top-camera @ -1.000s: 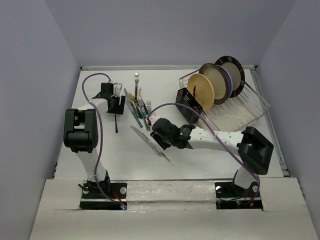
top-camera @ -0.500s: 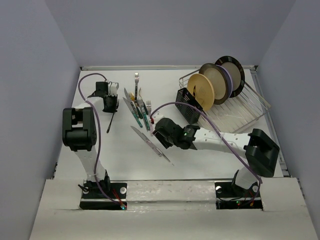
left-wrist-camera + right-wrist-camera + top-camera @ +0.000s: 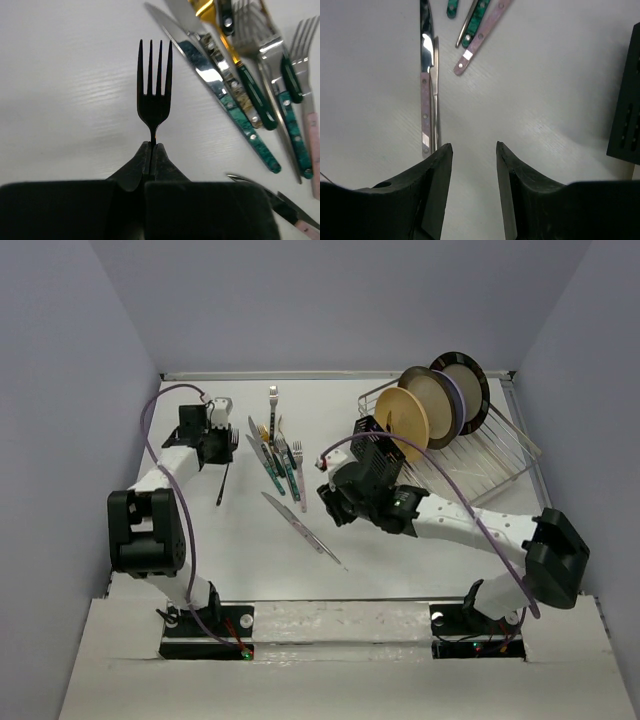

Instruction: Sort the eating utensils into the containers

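Note:
My left gripper (image 3: 151, 145) is shut on the neck of a black fork (image 3: 155, 75), whose tines stick out ahead of the jaws. From above, that gripper (image 3: 216, 456) is at the table's left with the fork's handle (image 3: 221, 486) trailing toward me. Several eating utensils (image 3: 275, 455) with green, gold and silver handles lie fanned in the middle. A pink-handled knife (image 3: 425, 107) lies apart on the table (image 3: 300, 525), just left of my right gripper (image 3: 474, 146), which is open and empty (image 3: 328, 496). The black perforated container (image 3: 378, 445) stands behind the right wrist, partly hidden.
A wire dish rack (image 3: 480, 465) with upright plates (image 3: 430, 405) stands at the back right, right beside the container. A lone silver fork (image 3: 272, 402) lies at the back. The right arm's cable (image 3: 440, 515) loops over the table's right half.
The left gripper has shut on the black fork and lifted it. The right arm has risen a little, away from the pink-handled knife toward the container, still open.

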You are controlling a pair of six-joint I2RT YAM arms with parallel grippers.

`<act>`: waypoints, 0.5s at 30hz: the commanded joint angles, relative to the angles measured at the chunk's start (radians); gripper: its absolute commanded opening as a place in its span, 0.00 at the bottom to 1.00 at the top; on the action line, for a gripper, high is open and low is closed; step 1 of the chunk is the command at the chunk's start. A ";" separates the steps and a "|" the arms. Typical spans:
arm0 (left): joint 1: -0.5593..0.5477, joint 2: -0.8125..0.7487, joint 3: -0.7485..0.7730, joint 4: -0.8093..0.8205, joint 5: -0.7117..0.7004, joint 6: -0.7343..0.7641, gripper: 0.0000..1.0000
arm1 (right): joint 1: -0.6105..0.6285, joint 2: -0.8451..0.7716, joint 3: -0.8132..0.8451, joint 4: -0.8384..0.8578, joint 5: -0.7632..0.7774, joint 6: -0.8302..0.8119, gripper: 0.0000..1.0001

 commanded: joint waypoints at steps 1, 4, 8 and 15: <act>0.000 -0.200 -0.032 0.102 0.084 0.002 0.00 | -0.097 -0.135 -0.022 0.228 -0.161 0.058 0.46; -0.017 -0.321 -0.083 0.140 0.090 0.030 0.00 | -0.121 -0.169 -0.020 0.371 -0.201 0.082 0.52; -0.097 -0.518 -0.144 0.197 0.128 0.071 0.00 | -0.121 -0.094 0.104 0.464 -0.297 0.088 0.68; -0.161 -0.672 -0.150 0.188 0.172 0.031 0.00 | -0.121 0.090 0.266 0.693 -0.336 0.185 0.73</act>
